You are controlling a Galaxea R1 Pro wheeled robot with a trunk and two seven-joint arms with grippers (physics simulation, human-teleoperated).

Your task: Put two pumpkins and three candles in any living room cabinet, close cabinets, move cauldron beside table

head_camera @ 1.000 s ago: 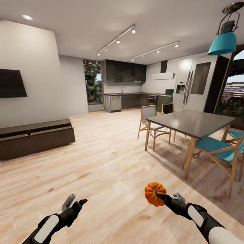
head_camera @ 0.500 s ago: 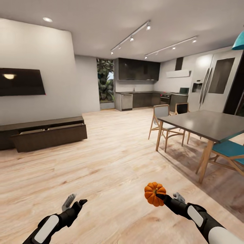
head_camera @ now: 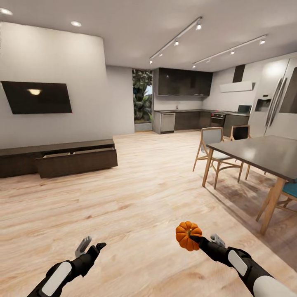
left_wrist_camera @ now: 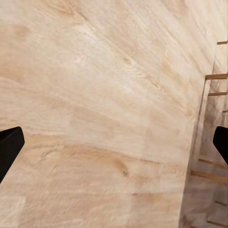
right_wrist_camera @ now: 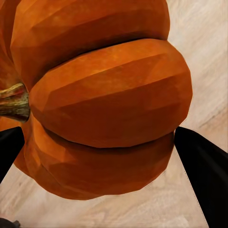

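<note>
My right gripper point(head_camera: 193, 239) is shut on a bright-orange ribbed pumpkin point(head_camera: 188, 235), held above the wood floor at the lower right of the head view. Close up in the right wrist view, the pumpkin point(right_wrist_camera: 102, 95) sits between the two black fingertips point(right_wrist_camera: 202, 166), its stem pointing sideways. My left gripper point(head_camera: 90, 246) hangs open at the lower left with nothing in it; its fingertips point(left_wrist_camera: 9, 149) frame bare floor. The long low dark-brown cabinet point(head_camera: 62, 159) stands against the left wall, one drawer front point(head_camera: 78, 162) pulled out.
A wall-mounted TV point(head_camera: 37, 97) hangs above the cabinet. A grey-topped dining table point(head_camera: 260, 152) with wooden chairs point(head_camera: 212, 150) stands at the right. The kitchen point(head_camera: 185, 105) lies at the far back. Wide wood floor point(head_camera: 136, 194) stretches between me and the cabinet.
The whole view has swung to the left, bringing the cabinet and TV toward the centre and the dining table toward the right edge. Both arms hold the same pose, the pumpkin still gripped.
</note>
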